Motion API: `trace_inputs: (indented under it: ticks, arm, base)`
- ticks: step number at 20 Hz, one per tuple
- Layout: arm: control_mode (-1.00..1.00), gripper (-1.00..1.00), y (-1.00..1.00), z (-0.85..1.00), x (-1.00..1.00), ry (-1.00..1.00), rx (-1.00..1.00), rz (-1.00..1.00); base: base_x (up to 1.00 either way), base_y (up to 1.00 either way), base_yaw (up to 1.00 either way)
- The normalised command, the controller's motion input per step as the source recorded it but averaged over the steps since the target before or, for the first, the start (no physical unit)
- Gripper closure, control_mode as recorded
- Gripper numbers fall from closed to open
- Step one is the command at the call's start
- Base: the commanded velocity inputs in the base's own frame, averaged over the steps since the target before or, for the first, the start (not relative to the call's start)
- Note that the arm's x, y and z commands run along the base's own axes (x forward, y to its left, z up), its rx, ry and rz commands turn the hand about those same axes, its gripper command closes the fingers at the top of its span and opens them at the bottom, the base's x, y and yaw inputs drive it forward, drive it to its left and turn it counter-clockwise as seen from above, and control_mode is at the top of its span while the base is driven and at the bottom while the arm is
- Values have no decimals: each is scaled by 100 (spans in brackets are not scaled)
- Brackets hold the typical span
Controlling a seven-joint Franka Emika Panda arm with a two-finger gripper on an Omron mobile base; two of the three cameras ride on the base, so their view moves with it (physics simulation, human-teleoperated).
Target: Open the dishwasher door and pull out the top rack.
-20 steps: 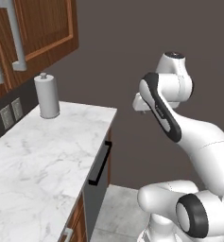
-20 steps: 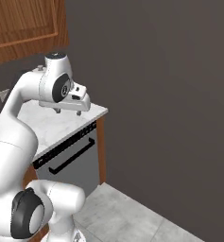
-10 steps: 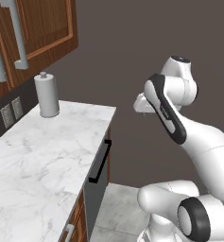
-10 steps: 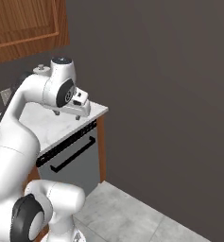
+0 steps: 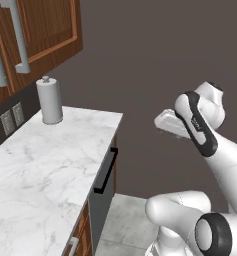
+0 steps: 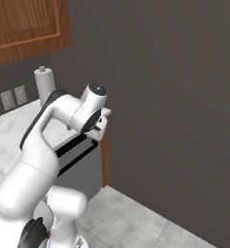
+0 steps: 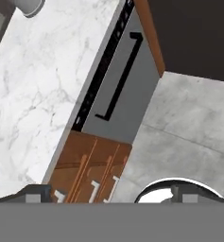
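Dishwasher door [image 7: 125,94] sits closed under the marble counter [image 5: 45,165], left of my claw [image 7: 111,191], which hangs released. I should descend squarely onto its black bar handle [image 7: 119,78] before clenching.

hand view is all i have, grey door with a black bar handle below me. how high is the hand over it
Observer: In the right base view the gripper hangs well above counter height, in front of the closed dishwasher door and clear of it.
Operator: fingers open?
Observer: Yes, open and holding nothing.
Operator: anything on the counter near that end
Observer: A white paper towel roll stands upright at the back of the marble counter, by the wall.
Operator: what's above it
Observer: Brown wooden wall cabinets with long silver handles.
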Motion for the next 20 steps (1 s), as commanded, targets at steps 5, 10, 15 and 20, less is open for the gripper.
trace_inputs:
  ticks: [5, 10, 15, 20]
  arm:
    - [-100, -100, -13, -65, 1, 9, 28, 0]
    - [-100, -100, -5, -68, 2, 9, 28, 0]
    - [-100, -100, 0, -62, 13, 9, 28, 0]
    - [-100, -100, 0, -49, 11, 3, 25, -1]
  base:
    - [0, 0, 0]
    - [0, 0, 0]
    - [0, 0, 0]
    - [0, 0, 0]
